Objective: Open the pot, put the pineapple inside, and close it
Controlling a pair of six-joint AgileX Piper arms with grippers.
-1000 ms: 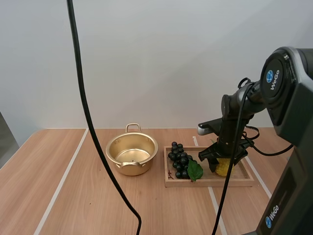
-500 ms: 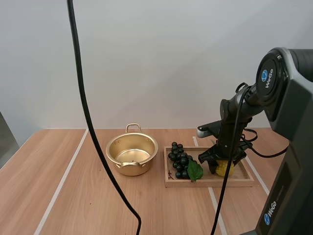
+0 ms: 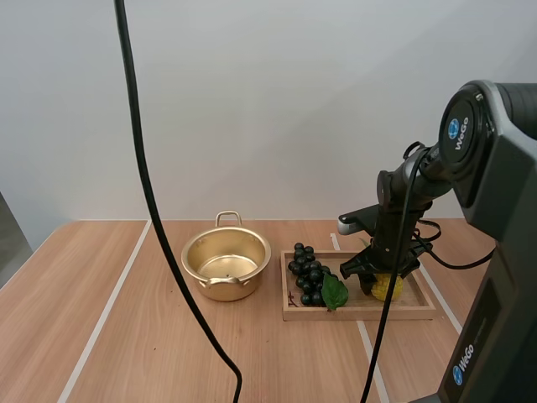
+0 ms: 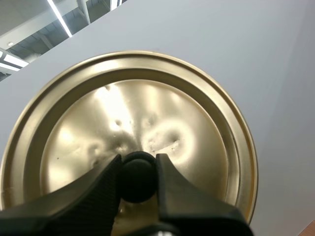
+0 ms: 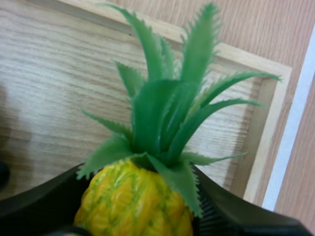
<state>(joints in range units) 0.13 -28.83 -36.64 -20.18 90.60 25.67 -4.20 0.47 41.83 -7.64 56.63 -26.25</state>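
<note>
High view: down in the right half of the wooden tray [image 3: 361,312] with the right hand [image 3: 382,284], black fingers set on either side of the yellow pineapple [image 3: 389,290], which sits low on the tray floor. Just left of that hand, in the same tray, a bunch of dark grapes [image 3: 307,274], with a green leaf [image 3: 335,292] on the side nearest the hand. Farther left of the hand and apart from the tray, the golden pot [image 3: 226,262], upright on the counter [image 3: 126,336], uncovered, nothing inside.

Left wrist view: clamped with the left hand [image 4: 138,164] on the black knob [image 4: 136,178] of the golden lid [image 4: 147,108], one finger on each side, tips pinching the knob between them. Straight ahead of the hand, the lid's broad round face, shiny and slightly dented.

Right wrist view: closing with the right hand [image 5: 135,196] on the pineapple [image 5: 128,209], fingers [image 5: 29,209] still open on both sides of the yellow body. Ahead of the hand, the green crown fanning out over the tray [image 5: 268,123] floor. Past the crown, the tray's raised rim, then the counter [image 5: 275,29] with a white stripe [image 5: 290,142] beside the tray's edge.
</note>
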